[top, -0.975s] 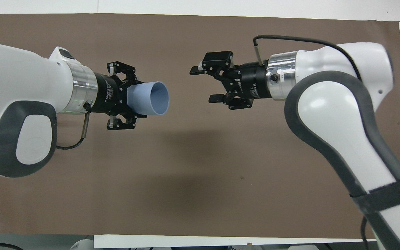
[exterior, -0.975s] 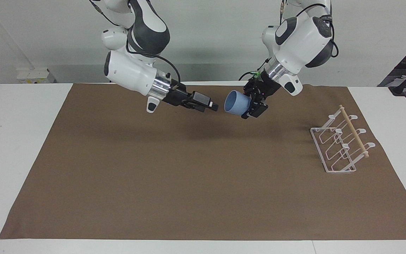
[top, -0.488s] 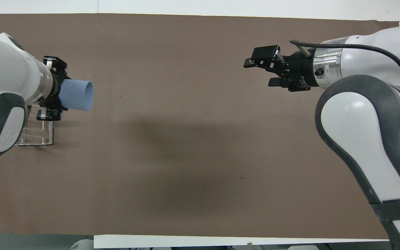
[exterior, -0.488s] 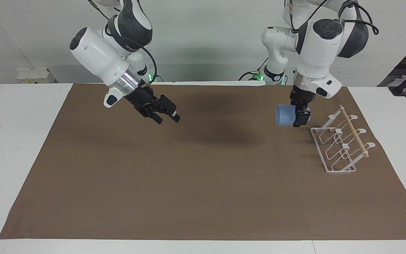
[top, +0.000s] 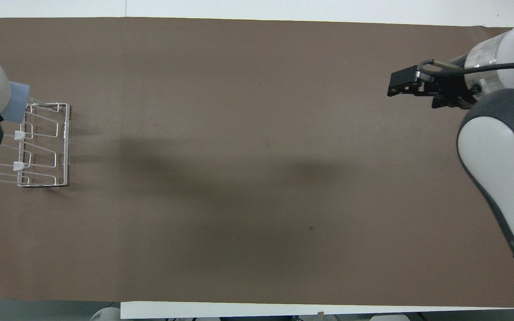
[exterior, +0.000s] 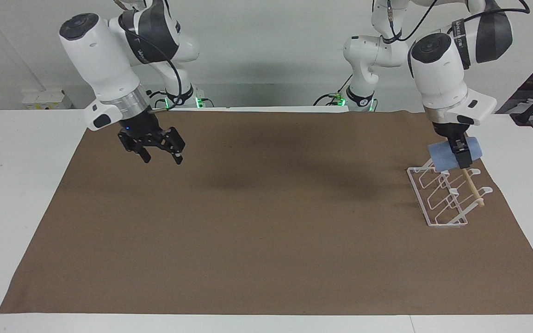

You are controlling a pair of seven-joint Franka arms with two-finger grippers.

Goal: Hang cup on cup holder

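The light-blue cup (exterior: 442, 153) lies on its side in my left gripper (exterior: 461, 159), which is shut on it. The cup hangs over the end of the white wire cup holder (exterior: 437, 203) that is nearer to the robots, by the top of its wooden dowel (exterior: 472, 187); I cannot tell whether they touch. In the overhead view only a corner of the cup (top: 16, 100) shows beside the left arm, by the holder (top: 45, 147). My right gripper (exterior: 164, 159) is open and empty in the air over the mat at the right arm's end (top: 395, 87).
A brown mat (exterior: 266, 231) covers most of the white table (exterior: 16, 185). The cup holder stands near the mat's edge at the left arm's end.
My left gripper has carried the cup from over the mat's middle to over the cup holder. My right gripper has drawn back toward its own end of the table, still open.
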